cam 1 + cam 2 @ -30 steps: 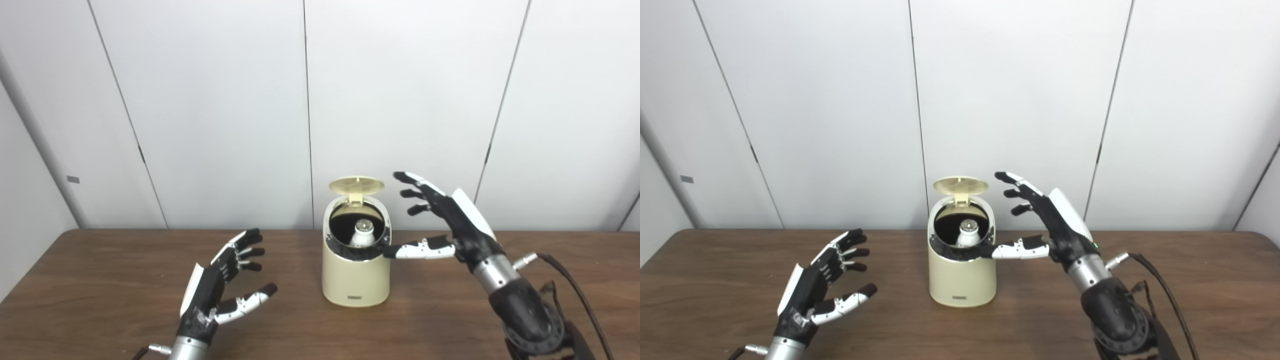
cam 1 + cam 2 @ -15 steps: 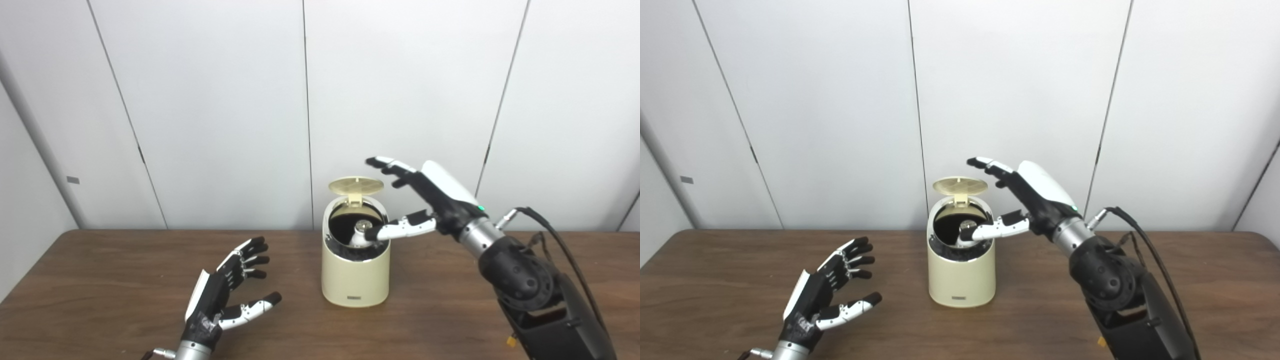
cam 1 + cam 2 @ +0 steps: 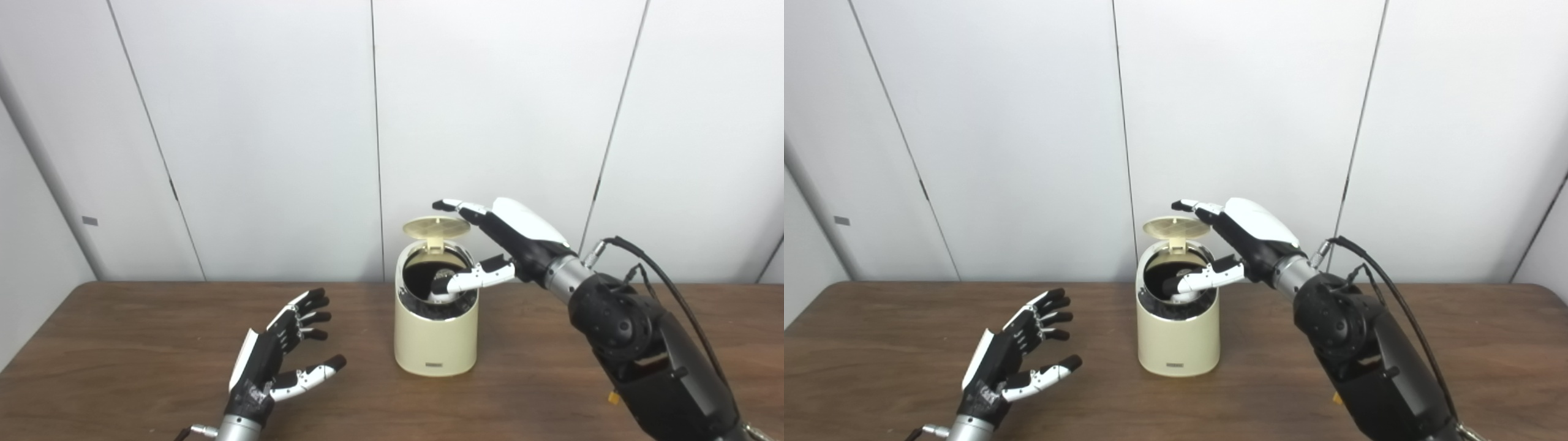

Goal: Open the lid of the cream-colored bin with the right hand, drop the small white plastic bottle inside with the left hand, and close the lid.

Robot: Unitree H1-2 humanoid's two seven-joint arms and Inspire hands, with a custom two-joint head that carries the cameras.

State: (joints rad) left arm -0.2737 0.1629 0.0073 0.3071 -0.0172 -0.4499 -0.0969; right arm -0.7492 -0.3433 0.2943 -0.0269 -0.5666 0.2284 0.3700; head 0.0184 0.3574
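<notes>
Right robot hand [image 3: 508, 236] spread over open bin [image 3: 435, 343], fingertips above lid [image 3: 437, 226]

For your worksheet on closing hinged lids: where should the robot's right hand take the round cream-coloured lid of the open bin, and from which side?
Probably the round cream-coloured lid at its raised free edge, from above: its hinge is at the back of the cream bin, and the right hand is already open above it.

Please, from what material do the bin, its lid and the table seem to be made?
The bin looks like smooth cream plastic, with a soft even sheen and a shiny, chrome-like rim at the opening. The lid seems the same plastic, with moulded ribs underneath. The table shows brown wood grain, matte; whether solid wood or laminate, I cannot tell.
</notes>
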